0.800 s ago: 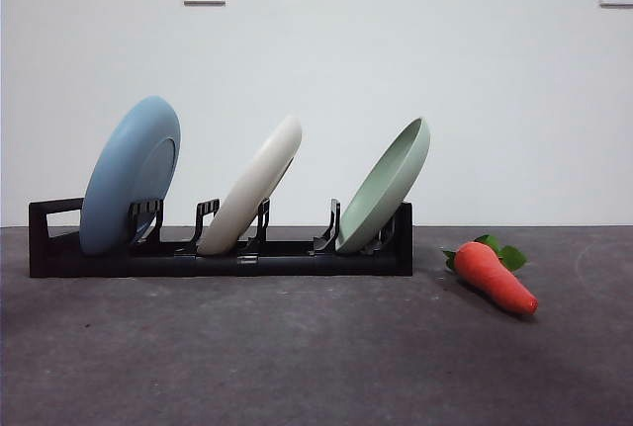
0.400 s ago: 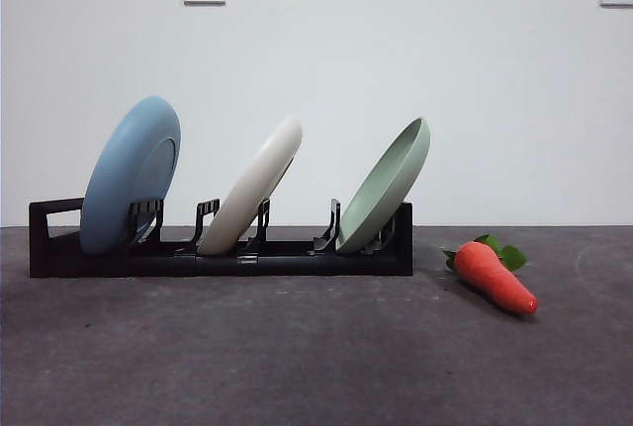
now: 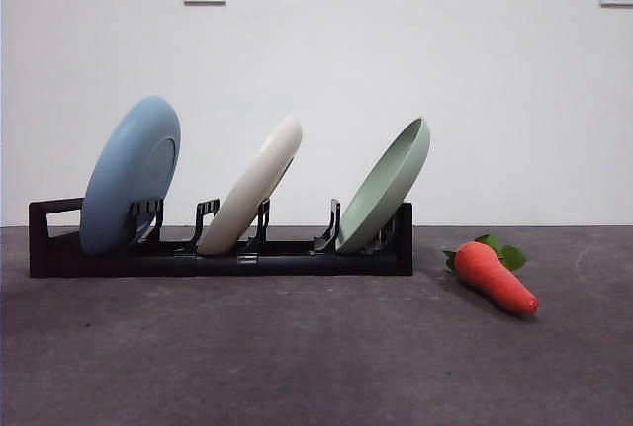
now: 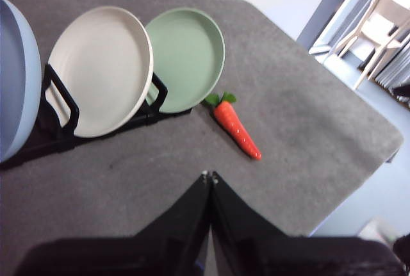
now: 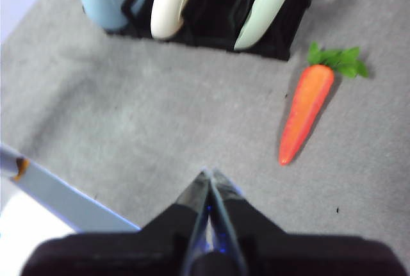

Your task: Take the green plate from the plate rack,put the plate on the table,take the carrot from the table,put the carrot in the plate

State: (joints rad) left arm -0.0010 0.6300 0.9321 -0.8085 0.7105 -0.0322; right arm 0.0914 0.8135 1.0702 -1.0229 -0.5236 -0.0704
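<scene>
The green plate point(image 3: 388, 185) leans in the rightmost slot of the black plate rack point(image 3: 218, 253) on the dark grey table point(image 3: 316, 357); it also shows as the green plate point(image 4: 186, 58) and the green plate point(image 5: 266, 7). The carrot point(image 3: 493, 275) lies on the table right of the rack, its leaves toward the rack, seen too as the carrot point(image 4: 236, 127) and the carrot point(image 5: 305, 113). My left gripper point(image 4: 209, 175) is shut, held high and well clear of rack and carrot. My right gripper point(image 5: 209, 173) is shut too, above bare table. Neither arm shows in the front view.
A light blue plate point(image 3: 130, 175) and a cream-white plate point(image 3: 251, 189) stand in the rack's other slots. The table's edge point(image 4: 359, 180) drops off beyond the carrot, and another edge point(image 5: 57, 196) runs near my right gripper. Two wall sockets hang on the white wall.
</scene>
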